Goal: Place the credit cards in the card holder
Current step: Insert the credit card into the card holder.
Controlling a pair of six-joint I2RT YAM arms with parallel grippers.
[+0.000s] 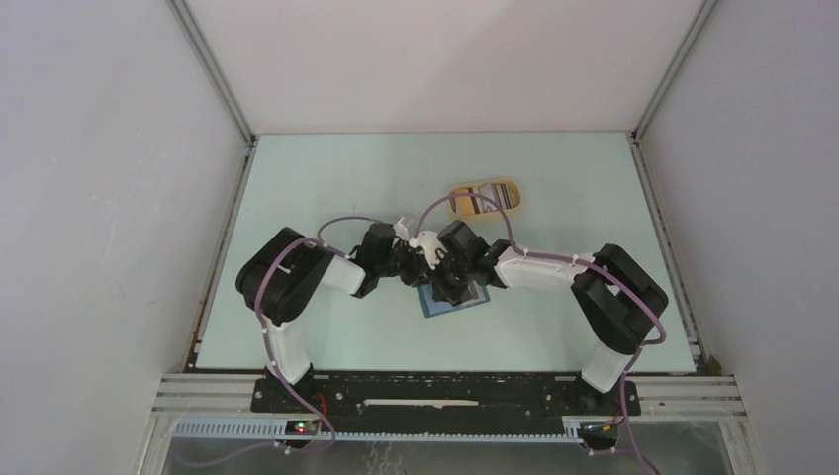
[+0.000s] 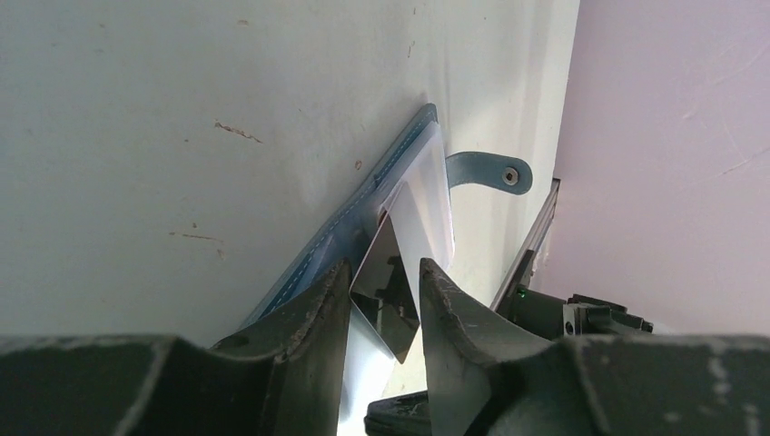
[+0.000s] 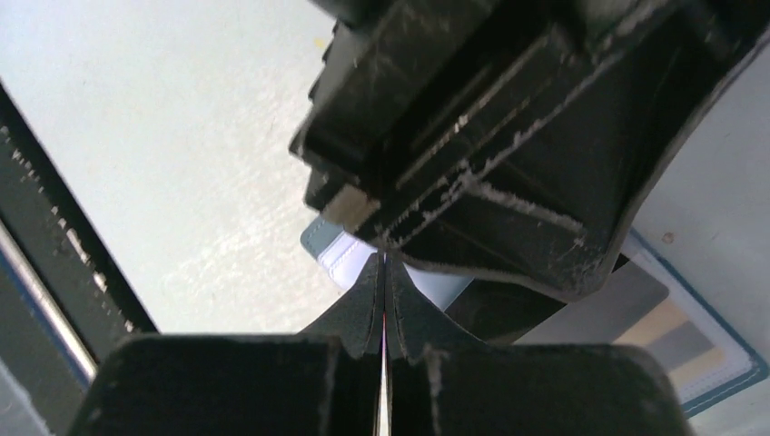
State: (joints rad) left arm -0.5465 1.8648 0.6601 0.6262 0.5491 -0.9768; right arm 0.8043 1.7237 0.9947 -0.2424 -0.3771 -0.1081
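The teal-blue card holder [image 1: 435, 307] lies open at the table's middle under both grippers. In the left wrist view its stitched edge [image 2: 363, 213] and snap tab [image 2: 490, 171] show, with a whitish pocket [image 2: 434, 195]. My right gripper [image 3: 384, 272] is shut on a thin credit card seen edge-on [image 3: 383, 363]. That dark glossy card [image 2: 390, 318] points into the holder between the fingers of my left gripper [image 2: 386, 291], which is open around it. In the right wrist view the holder's lower half [image 3: 717, 359] holds a striped card [image 3: 676, 336].
A tan oval tray [image 1: 457, 203] holding more cards [image 1: 485, 201] stands just behind the grippers. Both arms meet over the holder, left gripper [image 1: 414, 262] and right gripper [image 1: 447, 280] nearly touching. Enclosure walls stand on three sides.
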